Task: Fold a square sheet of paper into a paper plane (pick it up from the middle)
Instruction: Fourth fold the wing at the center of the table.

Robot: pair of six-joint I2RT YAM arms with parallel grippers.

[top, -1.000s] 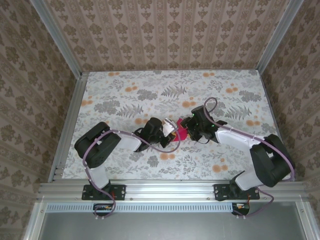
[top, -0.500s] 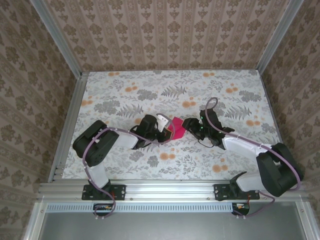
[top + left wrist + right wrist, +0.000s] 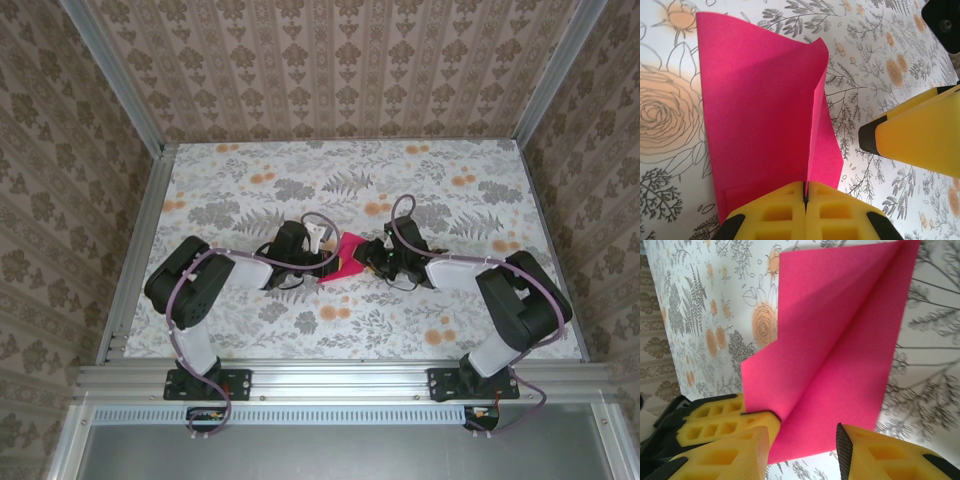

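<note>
Pink paper at middle of floral worktop, between the two arms. Part-folded: diagonal crease across it, one flap standing up off surface. Rest lies flat.

Left gripper: jaws pressed together, pinching paper's edge right at base of upright flap.

Right gripper: jaws spread, paper's near edge lying in gap between them; cannot tell if pads touch it. One right finger sits just beside paper's side edge, apart from it.
</note>
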